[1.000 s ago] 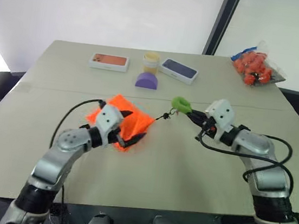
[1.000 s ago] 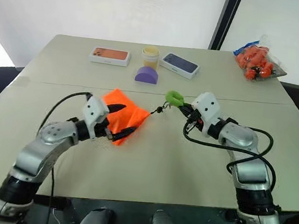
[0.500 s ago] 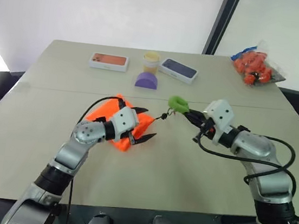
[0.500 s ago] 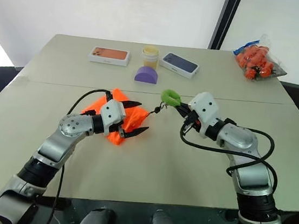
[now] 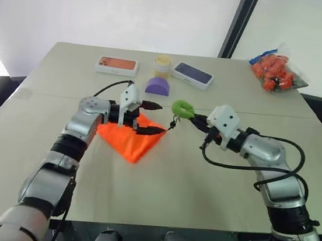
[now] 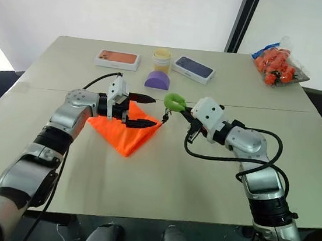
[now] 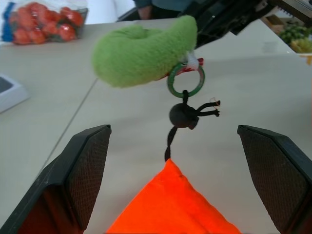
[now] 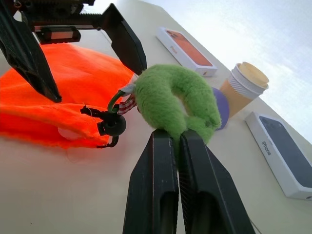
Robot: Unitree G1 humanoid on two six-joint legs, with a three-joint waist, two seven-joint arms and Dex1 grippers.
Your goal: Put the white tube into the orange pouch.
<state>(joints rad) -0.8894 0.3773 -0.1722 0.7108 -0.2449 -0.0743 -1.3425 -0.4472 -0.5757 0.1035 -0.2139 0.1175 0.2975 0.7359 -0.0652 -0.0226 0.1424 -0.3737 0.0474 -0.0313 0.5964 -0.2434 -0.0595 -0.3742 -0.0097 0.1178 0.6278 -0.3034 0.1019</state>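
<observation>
A: Head cam? Where's the pouch?

B: Flat bright orange fabric pouch [image 5: 130, 138] lies on the beige counter [image 5: 201, 178], mid-left. Left end effector [image 5: 153, 118] hovers over its far corner, black fingers spread wide, holding nothing. Right end effector [image 5: 197, 121] has its fingers pressed together on the fuzzy green ring [image 5: 181, 108], lifted off the counter, w/ a thin dark cord [image 5: 171, 125] running down to the pouch corner.

A: Behind them?

B: Purple half-round block [image 5: 159, 85], yellowish jar [image 5: 162, 66], two phone boxes beside it, clear bag of orange items [image 5: 276, 70] at far right.

A: Left wrist cam?

B: Both fingers far apart, pouch tip between them, cord's black bead [image 7: 183, 116] hanging under the green ring.

A: Right wrist?

B: Fingers squeezed tight on the ring, pouch beyond. White tube: can't tell where it is.
</observation>
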